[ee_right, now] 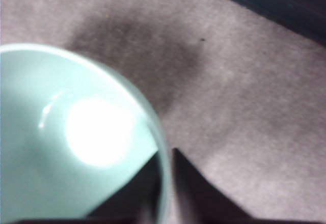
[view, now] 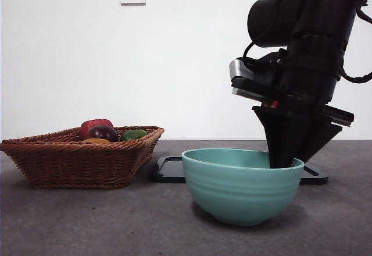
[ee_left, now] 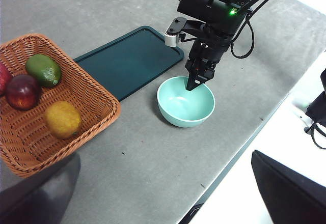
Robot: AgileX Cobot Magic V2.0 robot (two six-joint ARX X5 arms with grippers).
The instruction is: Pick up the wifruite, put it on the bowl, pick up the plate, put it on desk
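The teal-green bowl (view: 241, 186) stands on the desk (view: 87, 221) and is empty inside (ee_left: 184, 104). My right gripper (view: 282, 162) reaches down at its rim, one jaw inside and one outside, closed on the rim (ee_right: 164, 178); it also shows in the left wrist view (ee_left: 194, 85). The wifruite (ee_left: 62, 118), orange-brown and oval, lies in the wicker basket (ee_left: 94, 99), partly hidden in the front view (view: 96, 141). My left gripper (ee_left: 165, 158) is open, empty and high above the desk's near side.
The basket (view: 75, 160) also holds a dark red fruit (ee_left: 22, 91) and a green fruit (ee_left: 44, 70). A flat dark tray (ee_left: 130, 61) lies behind the bowl. The desk edge (ee_left: 239, 152) runs about a bowl's width from the bowl.
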